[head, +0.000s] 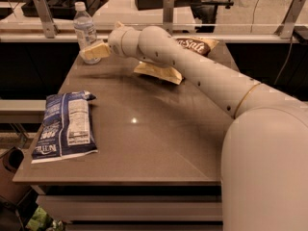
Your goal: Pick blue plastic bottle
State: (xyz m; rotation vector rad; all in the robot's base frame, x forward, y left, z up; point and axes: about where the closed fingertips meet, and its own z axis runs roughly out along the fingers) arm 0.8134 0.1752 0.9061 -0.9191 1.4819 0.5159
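The blue plastic bottle [84, 27], clear with a white cap and a pale label, stands upright at the table's far left corner. My gripper [95, 51] is at the end of the arm [192, 69], which reaches across the table from the right. The gripper is at the bottle's lower half, and its cream tip overlaps the bottle just above its base. I cannot see whether it touches the bottle.
A flat blue-and-white snack bag [65, 126] lies at the table's [144, 138] front left. A tan bag [160, 72] lies under the arm, and a brown chip bag [196, 44] behind it. A railing with metal posts [44, 16] runs behind the table.
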